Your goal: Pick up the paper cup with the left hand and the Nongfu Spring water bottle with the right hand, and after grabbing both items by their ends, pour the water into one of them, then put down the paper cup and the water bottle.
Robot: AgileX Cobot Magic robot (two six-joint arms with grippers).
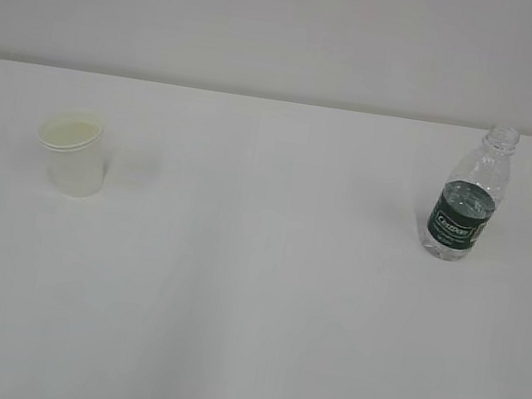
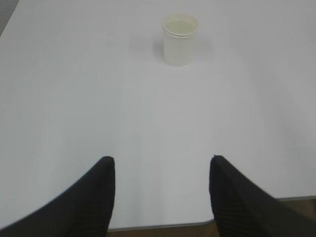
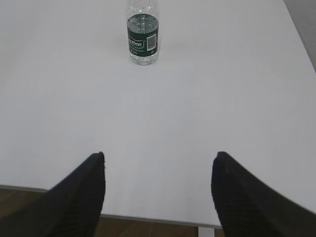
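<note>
The white paper cup [image 1: 74,154] stands upright on the left of the white table; in the left wrist view the paper cup [image 2: 179,39] is far ahead of my left gripper [image 2: 162,160], which is open and empty over the table's near edge. The clear Nongfu Spring water bottle [image 1: 470,196], uncapped, with a dark green label, stands on the right. It shows in the right wrist view as the bottle [image 3: 143,34], well ahead of my open, empty right gripper [image 3: 160,157]. Water fills it to about the label's top. Neither arm shows in the exterior view.
The white table [image 1: 260,300] stretches wide between cup and bottle. Its near edge [image 2: 163,226] lies just under the left fingers, with brown floor below. A pale wall [image 1: 294,22] stands behind the table.
</note>
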